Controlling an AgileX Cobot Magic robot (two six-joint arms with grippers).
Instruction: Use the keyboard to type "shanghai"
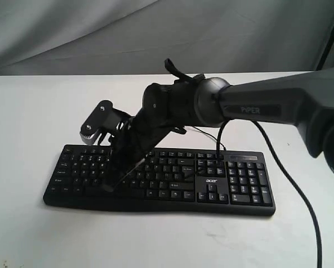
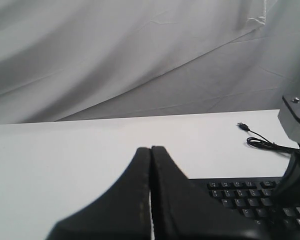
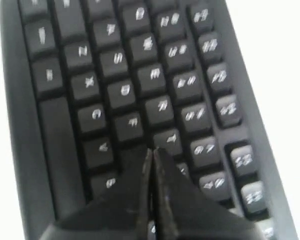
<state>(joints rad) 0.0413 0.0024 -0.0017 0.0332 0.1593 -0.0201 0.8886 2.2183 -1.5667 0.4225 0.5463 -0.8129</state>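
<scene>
Keyboard: wide black plastic keyboard (image 1: 239, 180) with white legends, flat on the white desk (image 1: 33, 123), nearer the edge away from the grey curtain (image 1: 100, 33).
Right gripper (image 3: 152, 152): black fingers pressed together, tip down over the left letter keys; contact unclear.
Left gripper (image 2: 151, 150): fingers pressed together, empty, beside the keyboard.
Cable: thin black USB cable (image 2: 262, 143), loose toward the curtain-side edge.

A plain white table (image 2: 49, 150) runs on ahead of the left gripper's fingers (image 2: 129, 200) and out to both sides of them. Past its far edge, well beyond them, hangs a grey cloth backdrop (image 2: 114, 60), creased in long slanting folds. The light is soft and even, casting only faint shadows on the tabletop.
</scene>
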